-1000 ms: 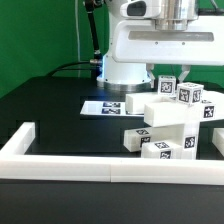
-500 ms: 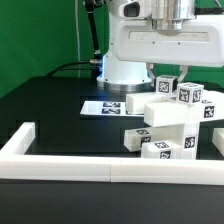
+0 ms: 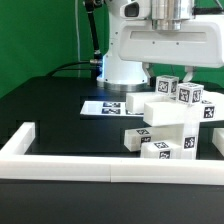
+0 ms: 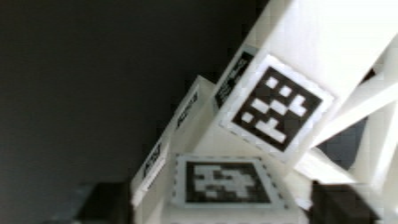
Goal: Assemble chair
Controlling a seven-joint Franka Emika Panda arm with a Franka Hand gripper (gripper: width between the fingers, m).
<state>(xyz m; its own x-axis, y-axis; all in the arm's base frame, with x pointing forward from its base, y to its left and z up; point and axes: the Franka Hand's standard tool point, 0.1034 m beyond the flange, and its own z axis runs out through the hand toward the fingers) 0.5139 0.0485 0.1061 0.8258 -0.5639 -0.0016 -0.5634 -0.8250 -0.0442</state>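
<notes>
Scanning from the exterior view's left, you meet the low white border rail point(image 3: 60, 157) first: smooth, matte, square in section, one short arm running back along the black table point(image 3: 50, 110) and a long run crossing the front. Further along lies the marker board point(image 3: 103, 106), thin and flat on the tabletop, printed with black-and-white tags.

Right of that you have the chair point(image 3: 170, 125), a stack of chunky white plastic blocks with hard square edges and a dull finish, some faces carrying a small square tag. It sits on the table just behind the front rail, toward the exterior view's right, in front of the arm's white base point(image 3: 130, 55). You can see it stepped: a low block juts out toward the exterior view's left near the rail, and the taller mass rises at the right, topped by small tagged cubes. Its long axis looks upright, though the pieces at the top sit slightly askew.

Directly above that top you have the gripper point(image 3: 170, 72), its dark fingers hanging down either side of the uppermost tagged block. In the wrist view you see tagged white faces point(image 4: 267, 105) tilted and filling the right half of the picture, with dark fingertips point(image 4: 111, 205) at the edges. The pincer is open, not gripping that block.
</notes>
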